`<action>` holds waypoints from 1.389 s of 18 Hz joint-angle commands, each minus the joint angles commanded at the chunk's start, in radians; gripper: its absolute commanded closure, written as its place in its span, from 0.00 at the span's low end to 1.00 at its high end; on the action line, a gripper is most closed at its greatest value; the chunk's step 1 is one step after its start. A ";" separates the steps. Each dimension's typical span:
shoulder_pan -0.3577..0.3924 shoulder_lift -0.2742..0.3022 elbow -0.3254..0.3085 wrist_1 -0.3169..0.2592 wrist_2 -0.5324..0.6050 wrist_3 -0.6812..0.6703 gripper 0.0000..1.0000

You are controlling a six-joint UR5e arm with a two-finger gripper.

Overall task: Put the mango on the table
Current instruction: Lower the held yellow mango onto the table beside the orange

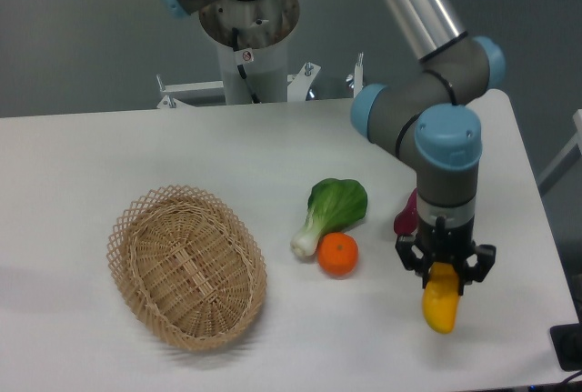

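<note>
Pinching the mango (pixel 440 306) near its upper end, your hand (pixel 444 276) hangs at about four o'clock on the surface (pixel 109 155). Its long axis points straight down from the fingers, apparently low above the surface, so lower before releasing.

We see a silver tube arm (pixel 414 1) with grey joints, light-blue caps, and a black hand (pixel 445 269) above the counter's (pixel 136 155) right side.

There was one long yellow mango (pixel 440 309), one round orange (pixel 337 254), one leafy green bok choy (pixel 331 210), one dark-red purple vegetable (pixel 406 214) and one oval woven wicker basket (pixel 186 266).
</note>
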 joint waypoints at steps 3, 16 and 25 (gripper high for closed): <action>-0.015 -0.017 -0.003 0.000 0.002 0.000 0.64; -0.031 -0.031 -0.035 0.000 0.003 -0.009 0.45; -0.023 0.003 -0.020 -0.002 0.005 -0.011 0.00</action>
